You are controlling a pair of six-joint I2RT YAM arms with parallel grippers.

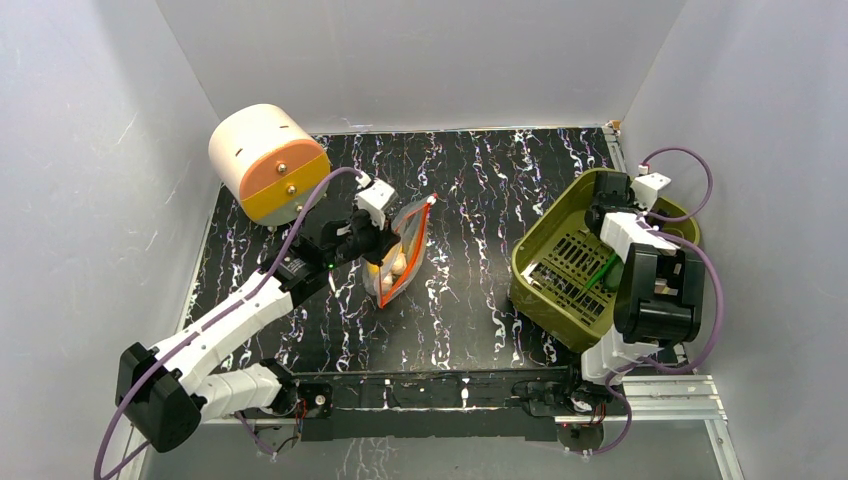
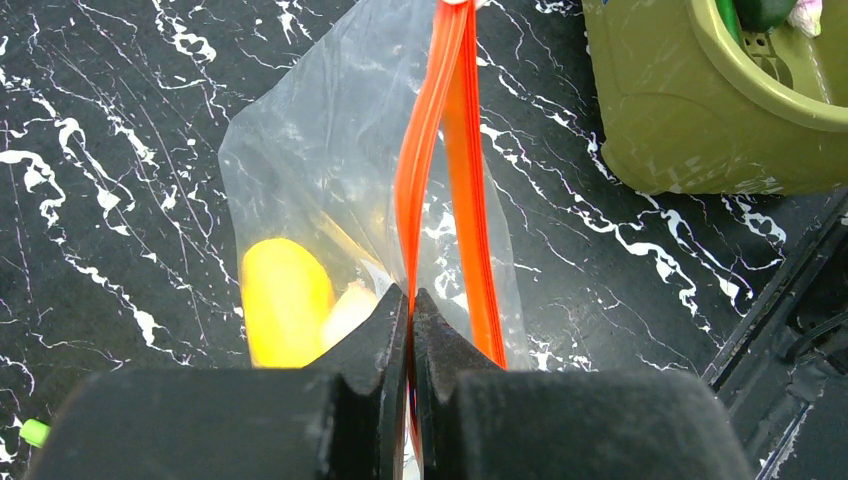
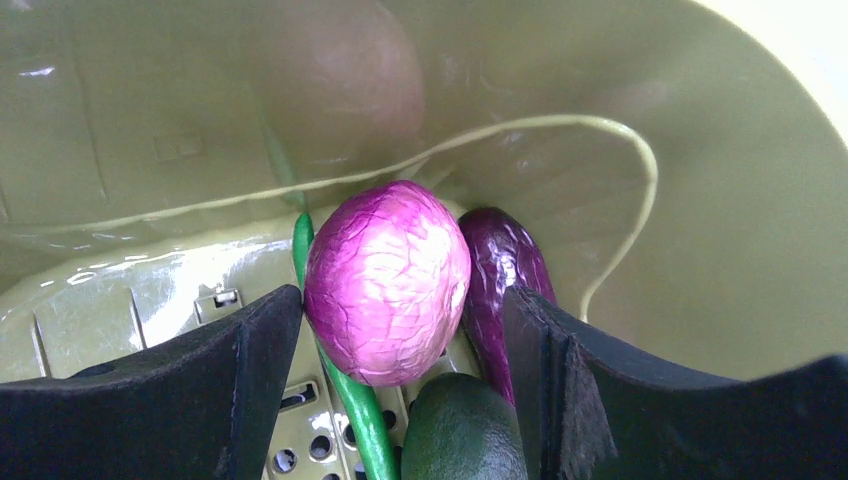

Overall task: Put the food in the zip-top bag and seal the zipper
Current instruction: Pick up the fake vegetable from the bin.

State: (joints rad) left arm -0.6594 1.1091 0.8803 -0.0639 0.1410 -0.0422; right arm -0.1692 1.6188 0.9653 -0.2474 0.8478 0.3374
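Note:
The clear zip-top bag (image 1: 403, 250) stands left of the table's middle. My left gripper (image 1: 378, 238) is shut on one lip of its orange-red zipper (image 2: 462, 150); the pinch shows in the left wrist view (image 2: 411, 300). The mouth gapes beyond the pinch. A yellow lemon (image 2: 285, 300) and a beige lump (image 2: 350, 310) lie inside the bag (image 2: 330, 150). My right gripper (image 3: 400, 310) is open inside the olive basket (image 1: 560, 260), its jaws either side of the pink-purple round piece (image 3: 388, 280). The purple eggplant (image 3: 500, 270) lies against the right finger. A dark green piece (image 3: 462, 430) and a thin green bean (image 3: 360, 410) lie below.
A cream and orange drum (image 1: 268, 160) stands at the back left. The basket wall (image 3: 700, 200) closes round my right gripper, with a thin pale cord (image 3: 620, 140) along it. A small green bit (image 2: 33, 432) lies on the table left of the bag. White walls enclose the table.

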